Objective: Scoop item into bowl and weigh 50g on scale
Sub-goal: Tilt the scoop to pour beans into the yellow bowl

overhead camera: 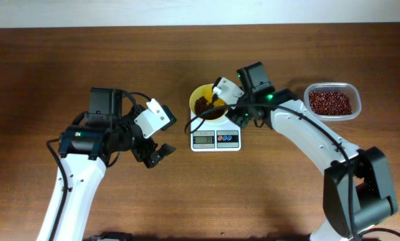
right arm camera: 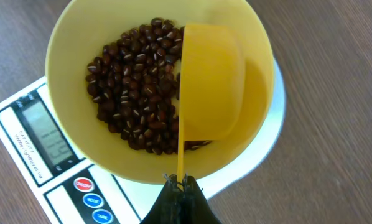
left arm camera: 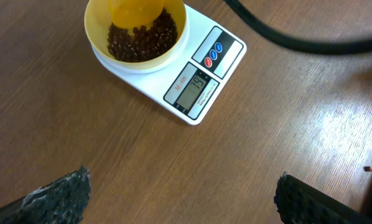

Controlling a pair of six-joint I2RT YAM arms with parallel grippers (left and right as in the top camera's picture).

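Observation:
The pale yellow bowl (overhead camera: 198, 94) stands on the white scale (overhead camera: 215, 139) and holds dark red-brown beans (overhead camera: 201, 105). In the right wrist view my right gripper (right arm camera: 181, 182) is shut on the thin handle of the orange-yellow scoop (right arm camera: 211, 87), which is turned on its side over the bowl (right arm camera: 61, 68) above the beans (right arm camera: 136, 87). The scale's display (right arm camera: 46, 134) and buttons show there. My left gripper (left arm camera: 180, 196) is open and empty over bare wood, to the left of the scale (left arm camera: 195, 74) and bowl (left arm camera: 136, 28).
A clear plastic tub (overhead camera: 332, 100) of beans stands at the far right. A black cable (left arm camera: 298, 37) crosses the top right of the left wrist view. One stray bean (left arm camera: 367, 168) lies on the table.

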